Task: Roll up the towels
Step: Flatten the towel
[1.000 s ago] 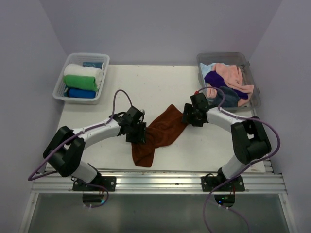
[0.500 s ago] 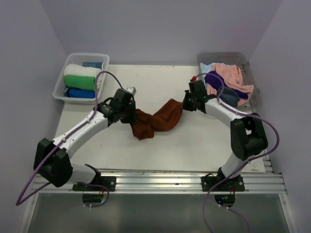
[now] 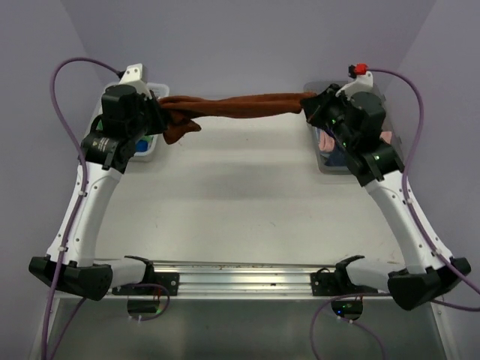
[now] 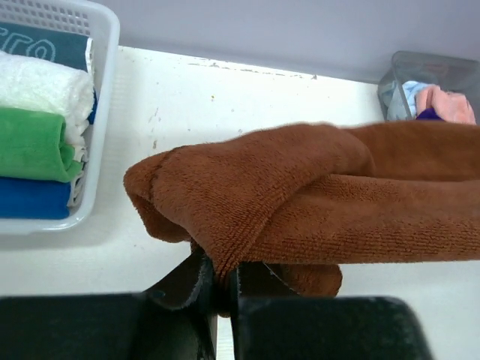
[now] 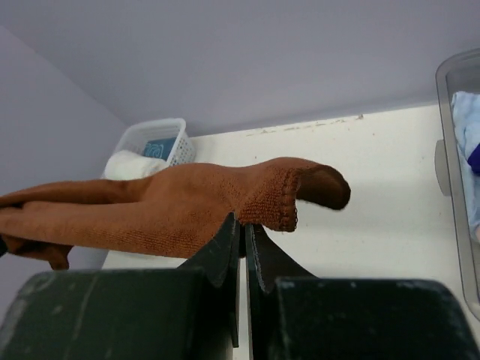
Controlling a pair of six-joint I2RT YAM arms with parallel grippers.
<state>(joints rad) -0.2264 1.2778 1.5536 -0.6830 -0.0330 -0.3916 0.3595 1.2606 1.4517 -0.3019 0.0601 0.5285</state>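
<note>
A brown towel (image 3: 240,106) hangs stretched in a near-level band high over the table, held at both ends. My left gripper (image 3: 160,117) is shut on its left end, where a bunched fold droops. In the left wrist view the jaws (image 4: 222,276) pinch a fold of the brown towel (image 4: 300,202). My right gripper (image 3: 308,108) is shut on the right end. The right wrist view shows the jaws (image 5: 244,229) clamped on the brown towel's (image 5: 172,210) hemmed edge, with a corner flopping past them.
A white basket (image 4: 103,112) at the back left holds rolled white, green (image 4: 34,142) and blue towels. A clear bin (image 3: 322,161) at the back right holds loose towels, partly hidden by my right arm. The white table (image 3: 240,195) lies below.
Both arms have risen and swung apart towards the back corners. The brown towel has left the table and is now pulled out long between the grippers.
</note>
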